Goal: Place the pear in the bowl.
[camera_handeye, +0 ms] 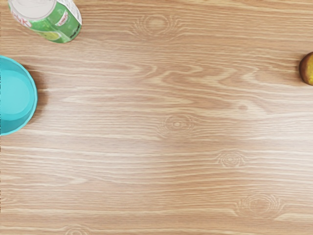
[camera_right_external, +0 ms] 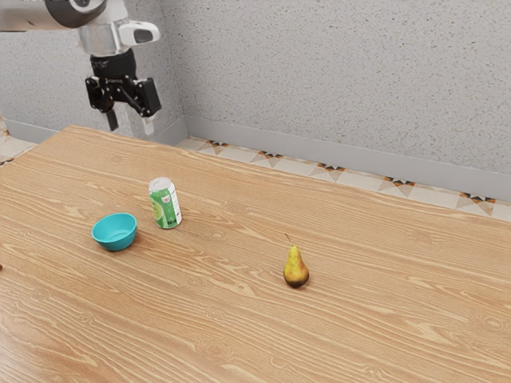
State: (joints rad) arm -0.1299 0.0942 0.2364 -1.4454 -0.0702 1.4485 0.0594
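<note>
Claw point(camera_right_external: 130, 124) raised well above the desk point(camera_right_external: 215, 327), its fingers point(camera_right_external: 112, 120) apart with nothing between them. The pear point(camera_right_external: 296, 272) stands alone on the wood, well apart from the claw: lower down, and off toward the exterior view's right. Its long axis runs upright, fat end down, the thin stem tipping slightly toward that view's left. With only one arm point(camera_right_external: 48, 17) here, the next move looks to be a travel out over the pear, then a descent with a finger on either side of its body. A grip too high on the narrow neck might let it tip or slip.

From the pear back toward the exterior view's left comes the can point(camera_right_external: 166, 207), upright, then the bowl point(camera_right_external: 116, 234) near it. The can seems close enough to the bowl to be clipped on a low carry, so the pear should come across high.
</note>
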